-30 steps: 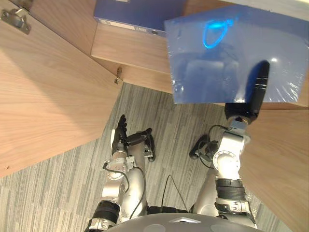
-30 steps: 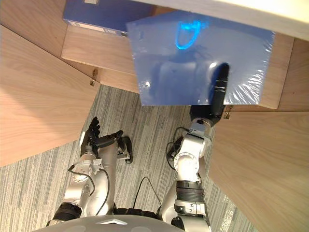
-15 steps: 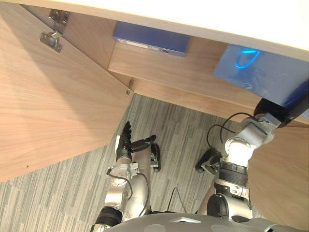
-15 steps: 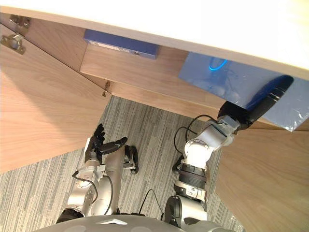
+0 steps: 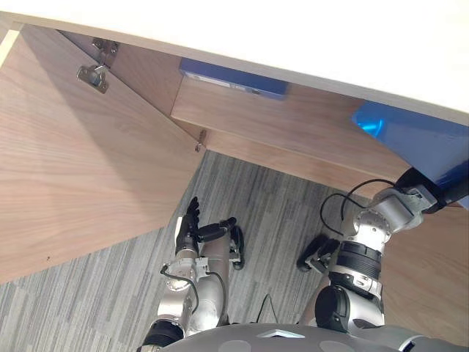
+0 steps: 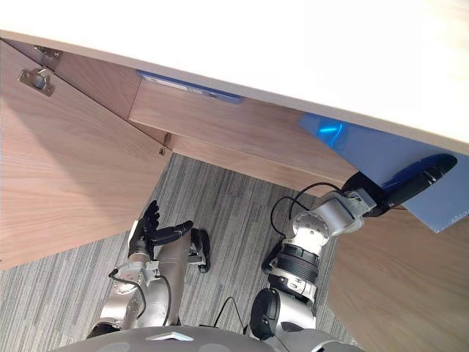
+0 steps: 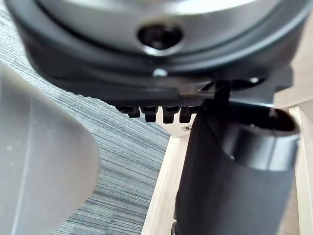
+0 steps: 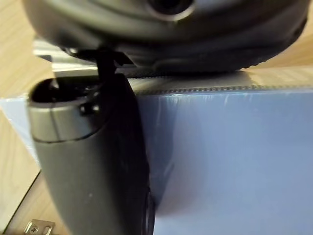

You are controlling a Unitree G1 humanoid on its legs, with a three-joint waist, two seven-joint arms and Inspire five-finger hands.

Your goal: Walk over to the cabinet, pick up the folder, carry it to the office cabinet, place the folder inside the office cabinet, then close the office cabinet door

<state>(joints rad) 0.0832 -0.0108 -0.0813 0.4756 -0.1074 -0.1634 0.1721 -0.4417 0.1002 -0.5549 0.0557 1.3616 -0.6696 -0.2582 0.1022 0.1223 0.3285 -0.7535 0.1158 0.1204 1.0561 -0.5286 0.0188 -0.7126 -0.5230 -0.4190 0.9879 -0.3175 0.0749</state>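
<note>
In the right eye view the right hand (image 6: pixel 410 174) gripped the blue folder (image 6: pixel 366 150) at the office cabinet's (image 5: pixel 293 128) right end, long edge slanting inward; the right wrist view added the thumb pressed flat on it; the left hand (image 5: pixel 192 224) hung below the cabinet, fingers relaxed.

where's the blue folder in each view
Left eye view: folder at the right edge, below the cabinet top.
Right eye view: right side, tilted, below that top.
Right wrist view: blue sheet beside the thumb.
Left wrist view: faces carpet and a wood panel.
Shared landmark: the right hand pinching it.
</note>
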